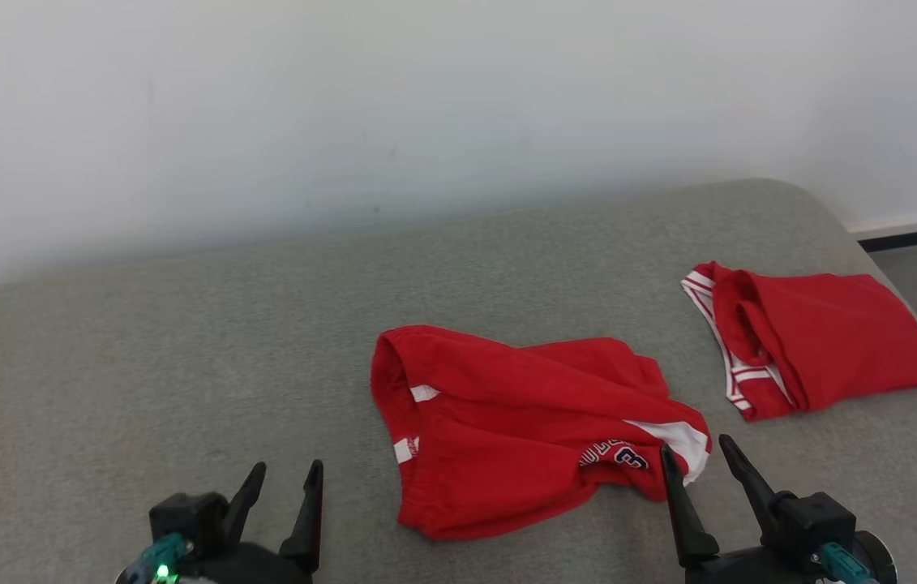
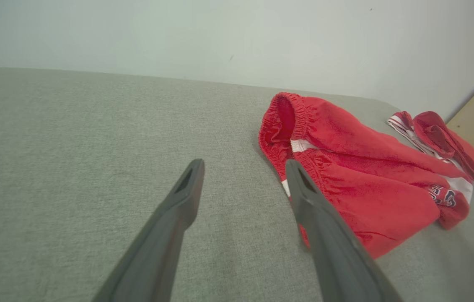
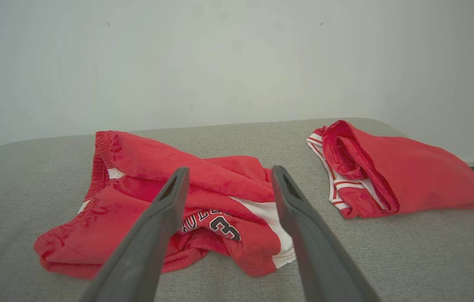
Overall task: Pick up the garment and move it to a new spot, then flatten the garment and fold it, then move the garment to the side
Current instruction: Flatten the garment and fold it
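Evidently limp, light: crumpled red fabric shorts [image 1: 523, 422]; best gripped at left elastic waistband [image 1: 385, 373]. Left gripper [image 1: 288, 464], right gripper [image 1: 693, 443] spread, empty.

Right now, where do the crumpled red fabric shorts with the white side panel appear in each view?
Head view: crumpled red shorts, lower centre.
Left wrist view: shorts, right of centre.
Right wrist view: shorts, lower centre-left.
Shared landmark: folded red striped garment, right of them in all three.
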Tool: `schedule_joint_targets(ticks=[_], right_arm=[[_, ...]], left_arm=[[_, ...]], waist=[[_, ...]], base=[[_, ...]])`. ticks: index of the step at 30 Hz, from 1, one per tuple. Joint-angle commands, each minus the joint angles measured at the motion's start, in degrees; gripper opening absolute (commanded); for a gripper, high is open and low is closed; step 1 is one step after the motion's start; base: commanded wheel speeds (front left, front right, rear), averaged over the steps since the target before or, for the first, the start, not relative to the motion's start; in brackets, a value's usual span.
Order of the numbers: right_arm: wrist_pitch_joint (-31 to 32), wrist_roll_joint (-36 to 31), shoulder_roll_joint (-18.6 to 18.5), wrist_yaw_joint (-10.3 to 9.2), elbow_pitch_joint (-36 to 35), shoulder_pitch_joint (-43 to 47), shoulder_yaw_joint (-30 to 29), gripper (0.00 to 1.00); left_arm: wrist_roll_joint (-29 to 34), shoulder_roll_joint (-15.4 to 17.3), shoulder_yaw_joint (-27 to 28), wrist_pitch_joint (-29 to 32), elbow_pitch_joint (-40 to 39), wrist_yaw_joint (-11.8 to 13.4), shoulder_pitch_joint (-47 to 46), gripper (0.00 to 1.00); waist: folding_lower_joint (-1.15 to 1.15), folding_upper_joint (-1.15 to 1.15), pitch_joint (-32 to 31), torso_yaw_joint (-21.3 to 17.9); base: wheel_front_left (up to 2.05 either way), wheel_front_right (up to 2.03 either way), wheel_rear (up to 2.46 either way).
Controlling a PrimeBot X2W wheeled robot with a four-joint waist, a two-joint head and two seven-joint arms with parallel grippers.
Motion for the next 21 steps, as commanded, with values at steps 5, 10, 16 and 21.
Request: schedule_joint_targets(ticks=[5,10,16,21], right_arm=[[0.2,0.7,0.2,-0.16,0.1,-1.4,1.5,1.0],[0.4,1.2,0.2,-0.16,0.5,-2.3,3.1,1.0],[0.3,1.9,0.2,-0.16,0.8,-3.1,4.0,1.0],[-0.1,2.4,0.2,-0.16,1.2,-4.0,4.6,1.0]], left_arm=[[-1.5,0.4,-2.0,1.3,6.7,-1.2,-6.4,1.0],[-2.9,0.4,-4.3,0.8,13.1,-1.8,-11.2,1.0],[-5.1,0.2,-6.3,0.0,19.8,-2.2,-16.7,1.0],[-6.0,0.2,-7.9,0.7,24.4,-2.1,-20.6,1.0]], waist=[[0.0,0.0,2.1,-4.3],[0.0,0.0,4.1,-7.2],[0.0,0.0,6.2,-9.7],[0.0,0.0,7.4,-11.1]], base=[[0.0,0.0,0.0],[0.0,0.0,0.0],[0.0,0.0,0.0],[0.0,0.0,0.0]])
